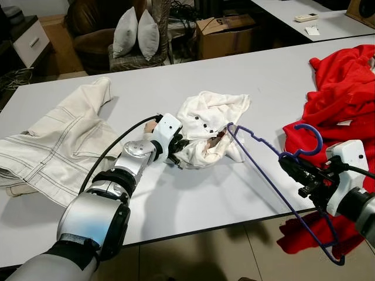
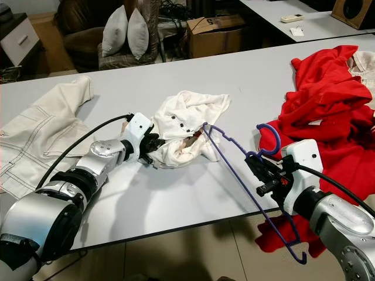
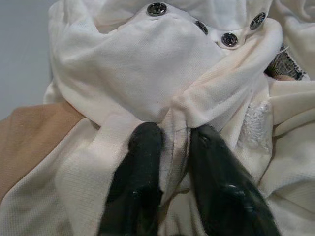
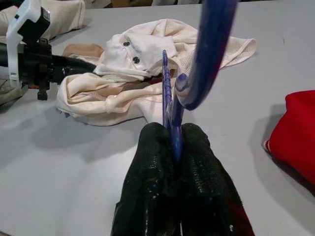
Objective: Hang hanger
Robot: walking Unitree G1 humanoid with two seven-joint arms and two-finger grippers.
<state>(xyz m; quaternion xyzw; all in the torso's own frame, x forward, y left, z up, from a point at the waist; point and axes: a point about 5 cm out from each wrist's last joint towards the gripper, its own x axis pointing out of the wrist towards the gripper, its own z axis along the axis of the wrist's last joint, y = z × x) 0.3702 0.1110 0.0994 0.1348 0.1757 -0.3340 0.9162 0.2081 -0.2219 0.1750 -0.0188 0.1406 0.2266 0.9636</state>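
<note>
In the left eye view, a crumpled cream-white knit garment with dark snap buttons (image 1: 208, 126) is seen lying near the middle of the pale grey tabletop (image 1: 246, 64). The left pincer (image 1: 177, 151) is set against the garment's near-left edge, its black fingers buried in the cloth. A thin blue wire hanger (image 1: 275, 175) is held by the right pincer (image 1: 291, 165) to the right of the garment; one end of the hanger is over the garment's right side, the hook curls up just above the pincer, and the far end hangs past the tabletop's near edge. A heap of red fabric (image 1: 340, 93) is spread to the right of the garment, and a beige stitched jacket (image 1: 53, 146) is laid flat to its left.

In the right eye view, a brown cardboard box (image 2: 220, 32) and two pale cushions (image 2: 126, 29) are seen beyond the tabletop, behind the garment.

In the left wrist view, a bunched fold of the garment is pinched between the two black fingers (image 3: 140, 182), just below the row of snaps.

In the right wrist view, the fingers are pressed together on the hanger's blue wire at the base of the hook, with the garment lying ahead of them.
</note>
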